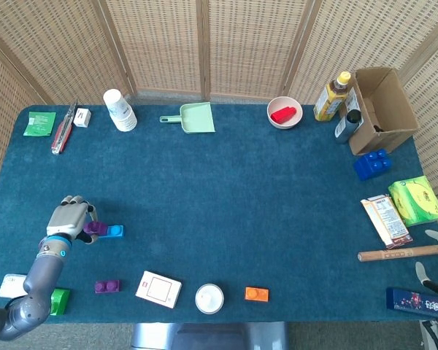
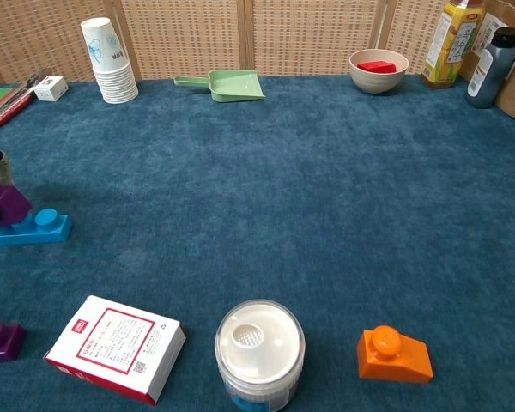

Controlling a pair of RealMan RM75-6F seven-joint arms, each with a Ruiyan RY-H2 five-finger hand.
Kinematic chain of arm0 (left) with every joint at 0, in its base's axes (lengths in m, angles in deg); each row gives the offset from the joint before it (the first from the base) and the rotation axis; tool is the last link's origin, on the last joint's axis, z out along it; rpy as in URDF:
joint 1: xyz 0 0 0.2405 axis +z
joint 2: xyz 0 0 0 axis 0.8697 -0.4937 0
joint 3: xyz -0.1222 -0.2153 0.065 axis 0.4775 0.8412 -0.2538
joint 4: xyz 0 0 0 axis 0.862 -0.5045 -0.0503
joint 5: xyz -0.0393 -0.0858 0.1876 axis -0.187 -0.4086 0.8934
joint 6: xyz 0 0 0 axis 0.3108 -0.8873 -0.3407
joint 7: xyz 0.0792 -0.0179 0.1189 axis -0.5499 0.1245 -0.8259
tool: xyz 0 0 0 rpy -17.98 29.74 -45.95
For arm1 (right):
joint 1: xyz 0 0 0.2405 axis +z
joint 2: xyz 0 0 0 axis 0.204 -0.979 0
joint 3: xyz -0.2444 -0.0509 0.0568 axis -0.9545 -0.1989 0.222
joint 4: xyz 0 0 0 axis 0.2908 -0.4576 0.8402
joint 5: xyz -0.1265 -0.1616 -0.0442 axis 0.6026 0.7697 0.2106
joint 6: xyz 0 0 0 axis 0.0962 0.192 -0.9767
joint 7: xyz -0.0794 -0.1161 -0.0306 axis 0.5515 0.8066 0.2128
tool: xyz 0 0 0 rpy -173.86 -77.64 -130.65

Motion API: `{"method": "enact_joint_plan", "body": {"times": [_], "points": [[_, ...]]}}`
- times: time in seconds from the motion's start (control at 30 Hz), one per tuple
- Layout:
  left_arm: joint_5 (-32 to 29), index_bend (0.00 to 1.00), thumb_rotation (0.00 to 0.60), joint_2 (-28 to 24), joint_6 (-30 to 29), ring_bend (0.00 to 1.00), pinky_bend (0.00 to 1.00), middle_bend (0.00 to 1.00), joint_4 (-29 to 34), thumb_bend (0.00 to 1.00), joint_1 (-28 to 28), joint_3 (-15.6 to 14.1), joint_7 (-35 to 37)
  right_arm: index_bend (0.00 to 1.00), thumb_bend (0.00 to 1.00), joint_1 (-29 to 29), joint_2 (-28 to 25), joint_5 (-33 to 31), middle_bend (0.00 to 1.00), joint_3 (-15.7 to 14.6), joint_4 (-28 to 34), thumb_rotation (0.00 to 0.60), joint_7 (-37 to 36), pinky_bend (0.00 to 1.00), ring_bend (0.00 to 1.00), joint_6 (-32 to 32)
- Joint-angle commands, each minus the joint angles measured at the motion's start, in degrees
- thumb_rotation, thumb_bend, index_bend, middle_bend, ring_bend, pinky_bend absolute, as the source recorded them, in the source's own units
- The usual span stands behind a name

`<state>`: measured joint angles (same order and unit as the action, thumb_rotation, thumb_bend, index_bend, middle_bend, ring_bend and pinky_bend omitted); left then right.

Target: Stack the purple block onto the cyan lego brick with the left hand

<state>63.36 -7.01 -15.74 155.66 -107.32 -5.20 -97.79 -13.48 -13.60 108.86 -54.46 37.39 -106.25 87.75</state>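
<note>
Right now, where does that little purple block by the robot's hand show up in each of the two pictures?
Head view: the purple block is at the left of the table, on the cyan brick's left end, at the left hand's fingertips.
Chest view: the purple block sits at the far left edge, on the brick.
Shared landmark: the white paper box, nearer the robot and to the right.
</note>
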Motion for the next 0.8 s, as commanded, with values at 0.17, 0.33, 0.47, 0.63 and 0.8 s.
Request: {"method": "enact_joint_plan", "body": {"times": [0.17, 0.33, 0.47, 0.63, 0.8], "points": [[0.45, 0.61, 0.6, 1.08, -1.02, 0.1, 0.0, 0.27, -0.47, 0.34, 0.23, 0.35, -1.89, 0.2, 0.37, -0.17, 0.02, 0.01, 0.09, 0.01, -0.13, 0.599, -0.29, 0.03, 0.0, 0.16], [0.75, 0.61, 0.6, 1.85, -1.88, 0.1, 0.0, 0.27, -0.93, 0.33, 0.59, 0.63, -3.0, 0.2, 0.37, -0.21, 0.02, 0.05, 0.09, 0.02, -0.18, 0.599, -0.38, 0.03, 0.0, 0.19], [0.98, 0.61, 0.6, 2.25, -2.24, 0.09, 0.0, 0.26, -1.42, 0.34, 0.84, 0.78, -3.78, 0.2, 0.37, -0.24, 0.01, 0.05, 0.09, 0.06, -0.19, 0.6, -0.36, 0.03, 0.0, 0.23], [2.09, 0.61, 0.6, 3.04, -3.3, 0.09, 0.0, 0.26, -2.21, 0.34, 1.35, 0.71, -4.8, 0.2, 0.37, -0.21, 0.0, 0.05, 0.09, 0.07, -0.1, 0.6, -0.27, 0.03, 0.0, 0.14], [2.57, 0.61, 0.6, 3.44, -3.51, 0.09, 0.0, 0.26, -2.58, 0.33, 1.93, 0.99, -5.08, 0.2, 0.37, -0.22, -0.05, 0.09, 0.09, 0.13, 0.01, 0.6, -0.18, 0.03, 0.0, 0.25]]}}
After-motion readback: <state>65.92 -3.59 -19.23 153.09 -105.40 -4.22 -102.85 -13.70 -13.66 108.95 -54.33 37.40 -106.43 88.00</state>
